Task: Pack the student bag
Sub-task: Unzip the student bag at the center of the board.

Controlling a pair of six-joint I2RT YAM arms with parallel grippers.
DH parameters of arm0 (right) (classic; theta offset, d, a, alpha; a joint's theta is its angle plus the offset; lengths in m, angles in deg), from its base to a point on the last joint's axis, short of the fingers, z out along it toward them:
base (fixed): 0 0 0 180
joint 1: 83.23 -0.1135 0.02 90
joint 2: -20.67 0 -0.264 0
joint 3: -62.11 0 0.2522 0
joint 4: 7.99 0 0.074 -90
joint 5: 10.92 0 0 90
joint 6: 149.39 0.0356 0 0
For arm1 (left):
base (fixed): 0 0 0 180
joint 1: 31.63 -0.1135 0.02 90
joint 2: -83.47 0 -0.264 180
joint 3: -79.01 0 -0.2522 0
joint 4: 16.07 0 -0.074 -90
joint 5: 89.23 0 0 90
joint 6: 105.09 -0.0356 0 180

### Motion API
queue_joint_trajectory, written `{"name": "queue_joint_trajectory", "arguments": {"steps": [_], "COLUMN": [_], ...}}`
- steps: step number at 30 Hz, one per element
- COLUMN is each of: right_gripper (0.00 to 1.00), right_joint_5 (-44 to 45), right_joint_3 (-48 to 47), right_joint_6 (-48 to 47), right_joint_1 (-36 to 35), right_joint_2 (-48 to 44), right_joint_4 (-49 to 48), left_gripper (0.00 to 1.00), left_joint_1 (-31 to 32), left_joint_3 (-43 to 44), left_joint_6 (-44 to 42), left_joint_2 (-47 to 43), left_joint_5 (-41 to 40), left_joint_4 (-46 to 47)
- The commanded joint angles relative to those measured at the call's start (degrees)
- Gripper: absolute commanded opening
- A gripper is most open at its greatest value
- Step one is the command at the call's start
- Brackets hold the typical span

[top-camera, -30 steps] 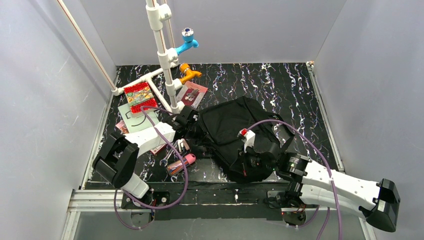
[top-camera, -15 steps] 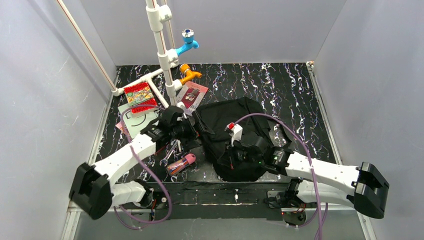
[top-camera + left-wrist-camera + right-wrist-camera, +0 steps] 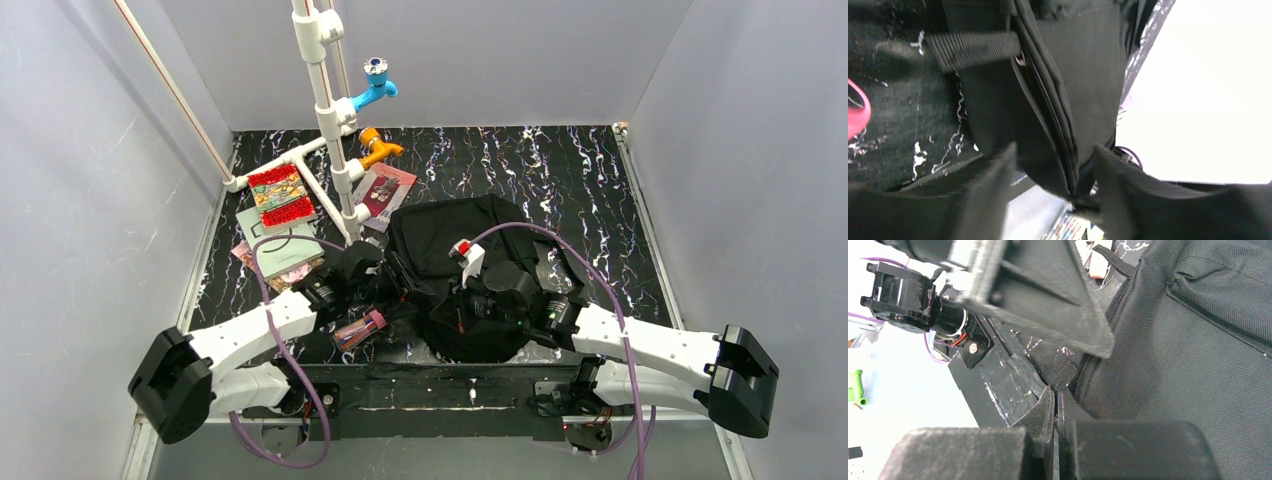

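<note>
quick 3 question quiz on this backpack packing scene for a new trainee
1. True or false: the right gripper is shut on a strap tab of the student bag.
2. The left gripper has its fingers: A) spread either side of the bag's edge B) closed on the pink item.
3. What colour is the upper tap on the white pipe stand?

Key: 1 true; 2 A; 3 blue.
</note>
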Motion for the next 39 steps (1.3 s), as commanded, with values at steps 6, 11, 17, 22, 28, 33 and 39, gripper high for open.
{"name": "queue_joint_trajectory", "arguments": {"steps": [6,11,17,22,28,33,39], "right_gripper": [0.01,0.01,0.01,0.01,0.01,0.01,0.01], "right_joint_5": [-4.6,-10.5,-14.7,-3.5,-3.7,-5.7,-9.1], "right_joint_3": [-4.2,-3.6,0.8,1.2,-0.3,-3.9,-5.8], "right_joint_6": [-7.0,-10.2,-5.2,2.8,2.4,1.2,0.4], "right_joint_1": [-0.4,-0.4,-0.5,-0.5,-0.5,-0.5,-0.5], "right_joint_2": [1.2,1.0,-4.0,-13.3,-12.1,-3.5,4.4], "right_joint_4": [-0.3,8.1,18.2,24.4,15.4,6.7,-1.7], "left_gripper": [0.04,0.00,0.00,0.00,0.13,0.74,0.97], "left_joint_1": [-2.5,-6.5,-8.9,-9.7,-9.8,-9.8,-4.6], "left_joint_3": [6.1,8.5,6.7,6.4,10.0,6.2,-2.3], "left_joint_6": [-6.0,-13.4,-18.5,-22.5,-28.6,-21.4,-7.1], "left_joint_2": [7.4,6.2,3.7,4.0,5.3,-1.1,-9.1], "left_joint_5": [-5.1,-7.9,-6.9,-5.0,-0.9,5.6,9.0], "left_joint_4": [-1.4,-9.4,-11.1,-10.8,-15.1,-13.5,-7.2]}}
